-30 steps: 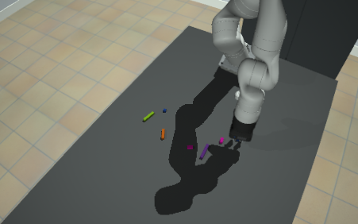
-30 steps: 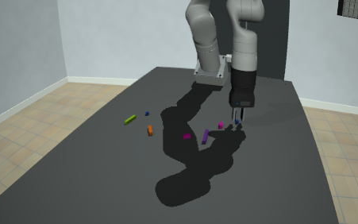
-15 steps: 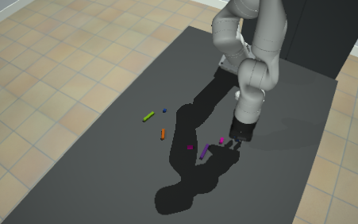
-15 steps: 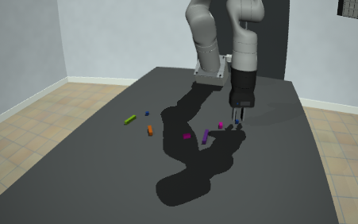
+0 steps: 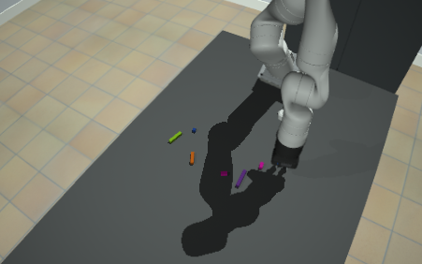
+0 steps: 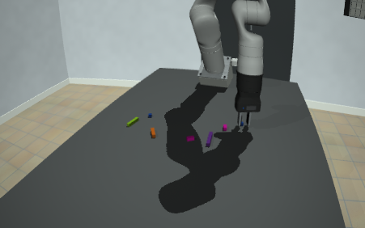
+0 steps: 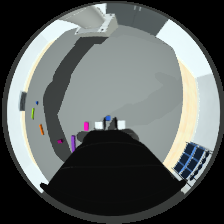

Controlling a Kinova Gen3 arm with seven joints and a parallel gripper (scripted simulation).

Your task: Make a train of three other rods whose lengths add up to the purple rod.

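The purple rod [image 5: 240,178] lies on the dark table, partly in the arm's shadow. One magenta rod [image 5: 261,165] lies just right of it and a second magenta rod [image 5: 224,173] just left of it. An orange rod [image 5: 192,157], a lime rod [image 5: 175,137] and a blue rod [image 5: 194,130] lie further left. My gripper [image 6: 243,126] points straight down at the table, right of the first magenta rod. Its fingers stand partly open on either side of a second blue rod [image 6: 242,124], which rests on the table. That blue rod also shows between the fingertips in the wrist view [image 7: 107,118].
The arm's base [image 6: 214,74] stands at the far end of the table. The arm's broad shadow covers the table's middle. A tiled floor surrounds the table on the left and right.
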